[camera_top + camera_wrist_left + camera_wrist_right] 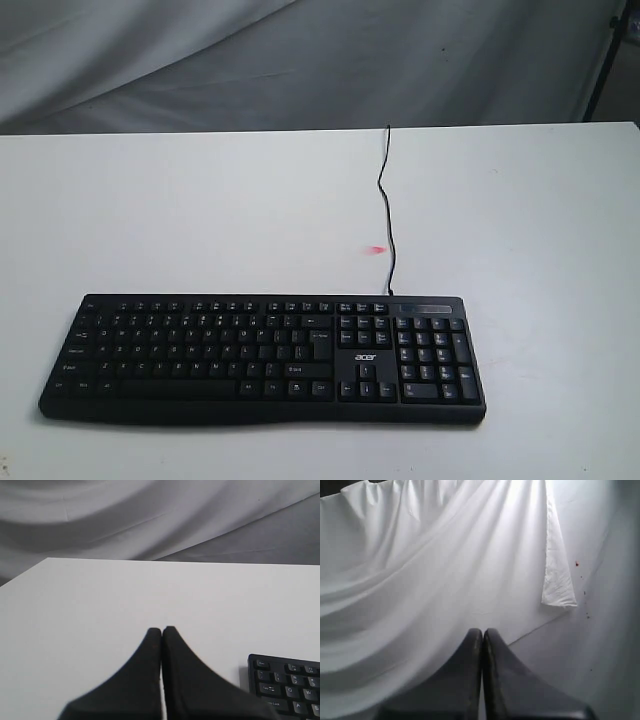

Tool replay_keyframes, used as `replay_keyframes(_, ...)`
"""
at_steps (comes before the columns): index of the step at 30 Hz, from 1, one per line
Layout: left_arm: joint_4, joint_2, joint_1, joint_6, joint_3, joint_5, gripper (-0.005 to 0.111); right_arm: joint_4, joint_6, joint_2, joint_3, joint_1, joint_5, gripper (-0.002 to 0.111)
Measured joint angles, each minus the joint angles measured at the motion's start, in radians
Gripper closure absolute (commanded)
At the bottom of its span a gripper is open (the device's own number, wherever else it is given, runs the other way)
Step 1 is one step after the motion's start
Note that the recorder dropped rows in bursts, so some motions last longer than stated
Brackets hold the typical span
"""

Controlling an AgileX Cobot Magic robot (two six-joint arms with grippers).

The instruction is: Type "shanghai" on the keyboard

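The black keyboard (265, 357) with white key legends and an "acer" logo lies near the front edge of the white table (200, 210); its thin cable (386, 215) runs toward the back edge. Neither arm shows in the exterior view. In the left wrist view my left gripper (162, 629) is shut with nothing in it, above bare tabletop, and one corner of the keyboard (287, 685) lies off to its side. My right gripper (482, 630) is shut and empty too, facing only white cloth; no keyboard shows in that view.
A small red mark (375, 250) sits on the table beside the cable. A draped white cloth (300, 60) hangs behind the table, and a dark stand leg (605, 60) is at the back right. The table's back edge (175, 560) shows in the left wrist view.
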Motion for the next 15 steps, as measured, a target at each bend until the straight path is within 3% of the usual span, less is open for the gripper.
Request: replay_keyframes(15, 0.000, 0.000, 0.000, 0.000, 0.000, 0.000, 0.106, -0.084, -0.142, 0.318, -0.585, 0.000, 0.341, 0.108)
